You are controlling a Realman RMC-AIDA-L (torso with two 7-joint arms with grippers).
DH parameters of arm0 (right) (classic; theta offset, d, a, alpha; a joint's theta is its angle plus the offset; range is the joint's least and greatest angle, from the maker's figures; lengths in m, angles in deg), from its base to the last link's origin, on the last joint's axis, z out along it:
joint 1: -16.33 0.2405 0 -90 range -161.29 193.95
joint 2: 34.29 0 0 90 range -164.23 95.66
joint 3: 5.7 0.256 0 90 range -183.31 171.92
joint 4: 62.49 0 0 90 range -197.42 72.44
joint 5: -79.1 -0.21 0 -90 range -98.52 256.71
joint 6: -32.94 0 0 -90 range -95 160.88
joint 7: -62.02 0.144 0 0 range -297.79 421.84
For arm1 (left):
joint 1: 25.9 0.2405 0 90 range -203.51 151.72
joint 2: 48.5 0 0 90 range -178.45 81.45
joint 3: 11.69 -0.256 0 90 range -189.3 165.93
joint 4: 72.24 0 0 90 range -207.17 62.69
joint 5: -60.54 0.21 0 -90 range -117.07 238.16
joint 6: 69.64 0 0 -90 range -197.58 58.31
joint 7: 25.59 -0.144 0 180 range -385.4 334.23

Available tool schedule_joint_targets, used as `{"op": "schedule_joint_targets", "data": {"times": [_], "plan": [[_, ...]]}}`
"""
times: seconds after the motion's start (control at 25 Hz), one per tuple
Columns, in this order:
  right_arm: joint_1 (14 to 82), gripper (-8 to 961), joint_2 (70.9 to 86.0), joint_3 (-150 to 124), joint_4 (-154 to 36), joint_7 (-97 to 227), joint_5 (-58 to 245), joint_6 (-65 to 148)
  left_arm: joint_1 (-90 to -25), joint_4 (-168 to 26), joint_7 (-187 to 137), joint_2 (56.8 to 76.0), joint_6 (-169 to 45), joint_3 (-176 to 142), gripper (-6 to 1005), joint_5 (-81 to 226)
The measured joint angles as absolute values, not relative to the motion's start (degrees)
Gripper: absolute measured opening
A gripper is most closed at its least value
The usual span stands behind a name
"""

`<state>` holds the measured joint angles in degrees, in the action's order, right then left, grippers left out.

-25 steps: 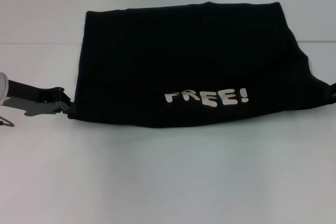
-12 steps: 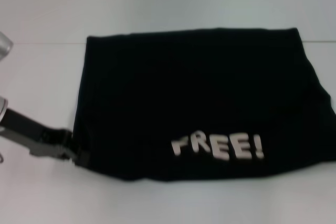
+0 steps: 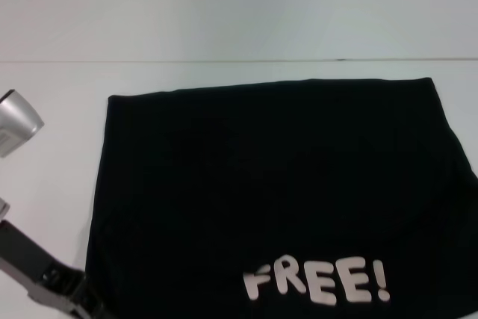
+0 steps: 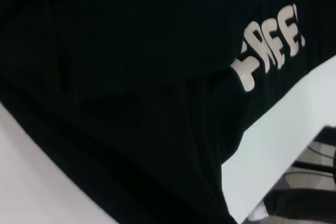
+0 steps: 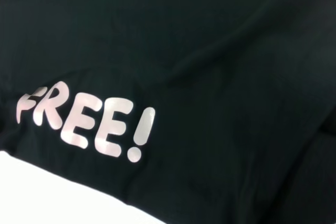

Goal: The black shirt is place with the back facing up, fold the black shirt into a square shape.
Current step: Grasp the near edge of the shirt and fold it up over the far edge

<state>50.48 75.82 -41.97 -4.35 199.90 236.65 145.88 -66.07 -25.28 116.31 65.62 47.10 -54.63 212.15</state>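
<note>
black shirt: folded layer on white table, "FREE!" lettering at near edge | left gripper: at near-left shirt corner, finger state indeterminate | right gripper: outside head view

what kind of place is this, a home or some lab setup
Most likely a lab or test bench, not a home: a bare white table, one black shirt spread on it, and the left gripper at the shirt's near left corner.
</note>
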Motion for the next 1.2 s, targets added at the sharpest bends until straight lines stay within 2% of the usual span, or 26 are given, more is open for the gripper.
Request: {"op": "schedule_joint_targets", "data": {"times": [0.52, 0.88, 1.2], "plan": [[49.2, 71, 75.45, -41.8, -6.0, 197.8, 236.2, 146.5, -66.4, -25.2, 114.9, 65.01, 48.4, -52.6, 98, 212.0], [52.2, 75, 75.26, -33.0, -6.8, 194.6, 229.4, 137.5, -69.9, -25.7, 115.0, 63.7, 40.0, -41.3, 102, 209.9], [52.5, 78, 73.37, -30.0, -8.5, 193.6, 214.5, 125.6, -73.0, -27.1, 120.5, 62.19, 27.2, -39.8, 105, 206.4]]}}
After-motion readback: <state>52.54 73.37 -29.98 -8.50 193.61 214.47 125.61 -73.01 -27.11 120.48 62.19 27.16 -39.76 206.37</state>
